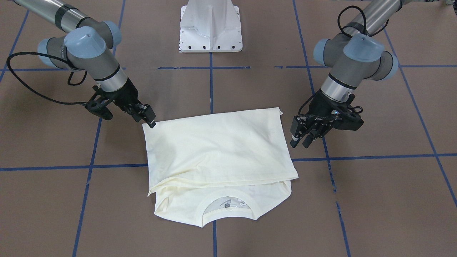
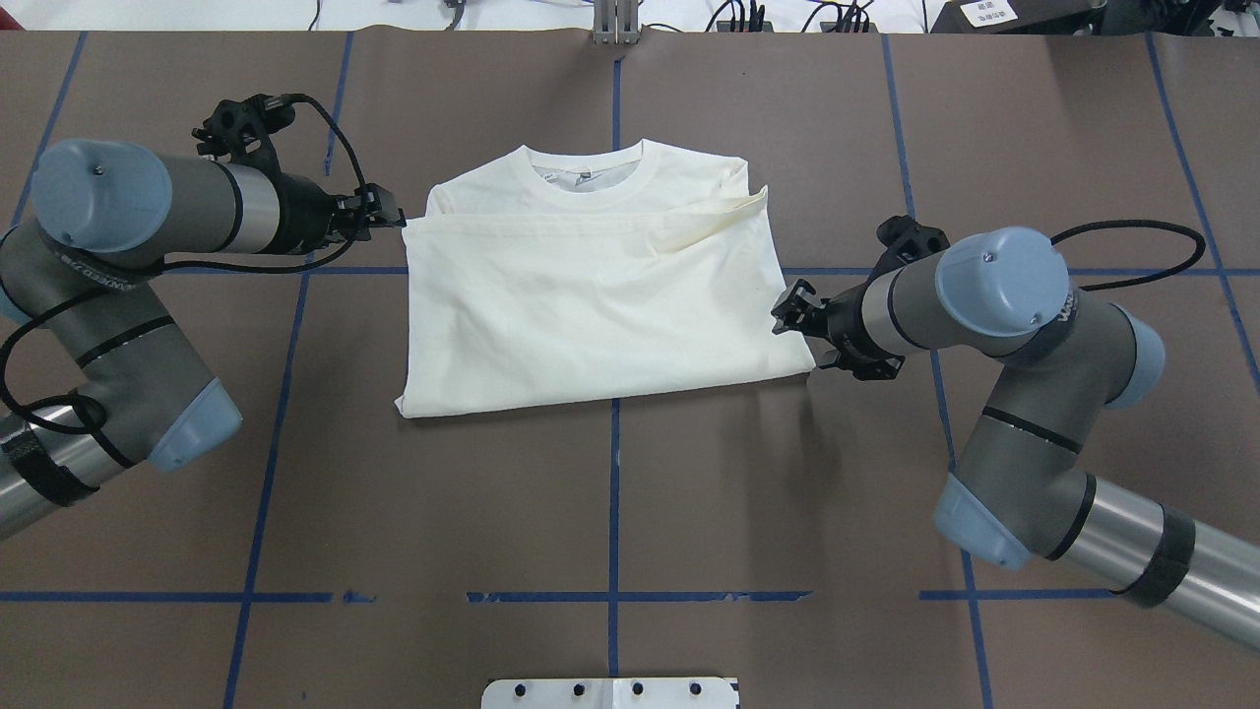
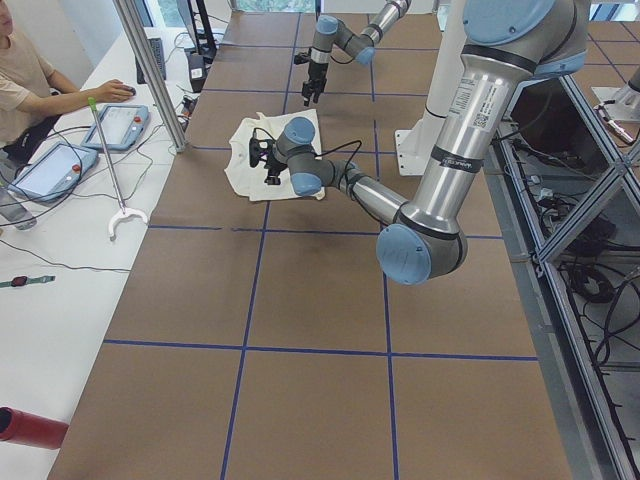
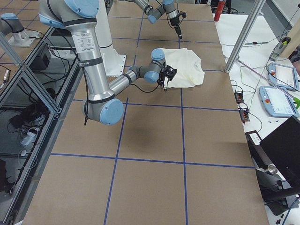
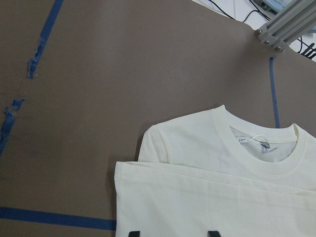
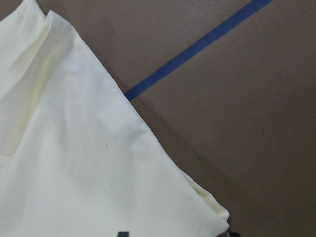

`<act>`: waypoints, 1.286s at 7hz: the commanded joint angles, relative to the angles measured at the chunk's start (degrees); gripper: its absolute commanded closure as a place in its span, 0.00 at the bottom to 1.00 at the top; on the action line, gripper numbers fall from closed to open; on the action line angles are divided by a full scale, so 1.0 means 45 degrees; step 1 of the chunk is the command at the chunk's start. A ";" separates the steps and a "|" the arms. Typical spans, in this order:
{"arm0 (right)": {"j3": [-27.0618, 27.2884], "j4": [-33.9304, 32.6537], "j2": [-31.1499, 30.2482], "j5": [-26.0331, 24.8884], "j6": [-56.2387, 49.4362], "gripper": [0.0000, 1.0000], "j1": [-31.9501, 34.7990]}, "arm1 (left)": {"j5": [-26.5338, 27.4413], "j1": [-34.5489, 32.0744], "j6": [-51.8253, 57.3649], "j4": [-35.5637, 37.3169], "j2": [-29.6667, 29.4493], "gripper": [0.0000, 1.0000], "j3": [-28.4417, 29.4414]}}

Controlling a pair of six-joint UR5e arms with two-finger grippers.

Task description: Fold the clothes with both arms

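T-shirt (image 1: 217, 150), cream, lies on the brown table (image 1: 375, 200), folded once with its lower half over the chest; ribbed collar (image 1: 228, 210) shows on the side away from the robot; soft, light cloth, likely to sag and slide, best pinched at the upper layer's corners; right tool (image 1: 150, 121) spread wide at a near corner, gripping nothing; left tool (image 1: 300, 142) also parted, empty, beside the opposite edge; flat blue tape lines (image 1: 210, 89) and white robot base (image 1: 210, 28), well apart, seem no obstacle.
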 commanded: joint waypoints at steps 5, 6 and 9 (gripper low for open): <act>-0.0652 -0.0007 0.0013 -0.1267 0.0115 0.79 -0.0516 | 0.0123 -0.0030 0.0029 0.0007 0.0011 0.45 -0.0012; -0.0536 -0.0007 -0.0026 -0.1268 0.0116 1.00 -0.0496 | 0.0123 -0.0030 0.0029 0.0007 0.0010 0.45 -0.0012; -0.0419 0.0013 -0.0046 -0.1209 0.0038 1.00 -0.0496 | 0.0084 -0.0011 0.0009 0.0007 0.0011 0.45 0.0007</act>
